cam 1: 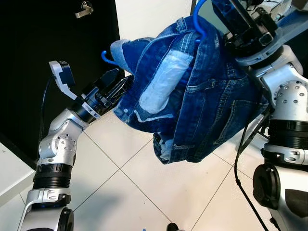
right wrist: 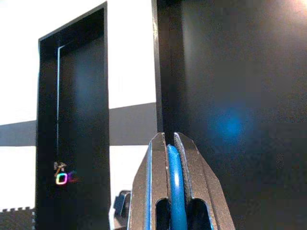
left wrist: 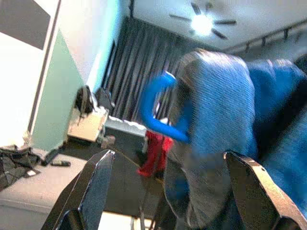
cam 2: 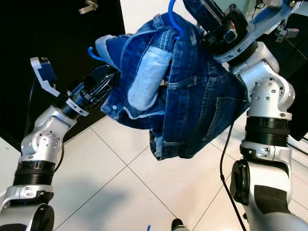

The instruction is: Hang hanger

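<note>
Pinching the blue hanger point(right wrist: 175, 191), the right pincer point(right wrist: 171, 143) has its two fingers pressed together on the plastic, and the blue strip runs straight between them. The hanger hook point(cam 1: 198, 19) curves out just beside this pincer, high up, and the jeans point(cam 1: 202, 96) hang below it in a bunched heap, above the tiled floor point(cam 1: 125, 192). Beyond the right pincer stands a black door frame point(right wrist: 72, 120) against a white wall point(right wrist: 132, 57).

The left pincer point(left wrist: 168, 187) is spread wide. Its two fingers point(left wrist: 93, 191) stand well apart, and between them are a fold of the denim and the blue end of the hanger point(left wrist: 153, 105), close in front of the fingers; whether the fingers touch the cloth I cannot tell. From the head, the left pincer point(cam 1: 113, 86) reaches up into the side of the jeans, with the other hanger tip point(cam 1: 107, 57) sticking out just above it. Behind the left arm is a black door point(cam 1: 57, 38) with a metal handle point(cam 1: 84, 9).
</note>
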### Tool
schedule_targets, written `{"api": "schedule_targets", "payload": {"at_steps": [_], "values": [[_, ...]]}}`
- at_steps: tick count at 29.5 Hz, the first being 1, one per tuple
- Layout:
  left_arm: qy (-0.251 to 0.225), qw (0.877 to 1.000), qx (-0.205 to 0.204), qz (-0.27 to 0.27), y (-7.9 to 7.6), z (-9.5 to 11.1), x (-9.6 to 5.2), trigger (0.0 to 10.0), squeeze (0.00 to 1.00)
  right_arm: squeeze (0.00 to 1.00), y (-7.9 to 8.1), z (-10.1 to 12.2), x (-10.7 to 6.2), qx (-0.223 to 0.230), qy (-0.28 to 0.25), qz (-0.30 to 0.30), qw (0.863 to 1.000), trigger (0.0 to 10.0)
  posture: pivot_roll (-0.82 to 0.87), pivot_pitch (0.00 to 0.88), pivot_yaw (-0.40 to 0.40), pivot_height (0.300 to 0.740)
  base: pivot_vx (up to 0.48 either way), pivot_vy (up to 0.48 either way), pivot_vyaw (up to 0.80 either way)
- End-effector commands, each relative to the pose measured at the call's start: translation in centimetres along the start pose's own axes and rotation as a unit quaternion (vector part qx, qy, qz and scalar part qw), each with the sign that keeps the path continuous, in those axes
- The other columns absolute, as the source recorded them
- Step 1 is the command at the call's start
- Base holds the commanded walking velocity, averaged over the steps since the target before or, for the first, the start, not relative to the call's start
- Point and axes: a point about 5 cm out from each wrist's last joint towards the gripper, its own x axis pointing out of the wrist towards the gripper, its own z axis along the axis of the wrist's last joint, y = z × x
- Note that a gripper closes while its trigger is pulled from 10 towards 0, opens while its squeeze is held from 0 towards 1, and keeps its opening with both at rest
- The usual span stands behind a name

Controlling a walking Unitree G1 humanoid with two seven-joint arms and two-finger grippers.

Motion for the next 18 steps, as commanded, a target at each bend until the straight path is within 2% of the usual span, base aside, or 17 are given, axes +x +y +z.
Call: {"api": "schedule_targets", "payload": {"at_steps": [1,8,11,12,14,18], "values": [[-0.007,1.0,-0.003,0.001,0.1,0.4,-0.2,10.0,0.0,0.0,0.6,0.8,0.1,-0.008,-0.013,0.019,1.0,0.0,0.04,0.105,0.015,0.74,0.0,0.0,0.0],[-0.007,0.999,-0.016,-0.028,-0.8,0.2,-0.1,10.0,0.0,0.0,0.5,0.7,-0.1,-0.009,-0.01,0.01,1.0,0.0,0.04,0.105,0.018,0.74,0.0,0.0,0.0],[0.017,0.992,-0.04,-0.118,-3.1,-0.4,-0.5,10.0,0.0,0.0,0.1,0.7,-0.4,-0.012,-0.009,-0.013,1.0,0.0,0.04,0.107,0.017,0.74,0.0,0.0,0.0],[0.017,0.992,-0.04,-0.118,-3.1,-0.4,-0.5,10.0,0.0,0.0,0.1,0.7,-0.4,-0.012,-0.009,-0.013,1.0,0.0,0.04,0.107,0.017,0.74,0.0,0.0,0.0],[0.039,0.986,-0.045,-0.155,-4.1,-0.8,-0.9,10.0,0.0,0.0,0.0,0.8,-0.5,-0.013,-0.01,-0.018,1.0,0.0,0.04,0.107,0.016,0.74,0.0,0.0,0.0],[0.052,0.984,-0.041,-0.164,-4.6,-1.2,-0.9,10.0,0.0,0.0,0.1,0.8,-0.5,-0.011,-0.011,-0.016,1.0,0.0,0.04,0.108,0.016,0.74,0.0,0.0,0.0]]}}
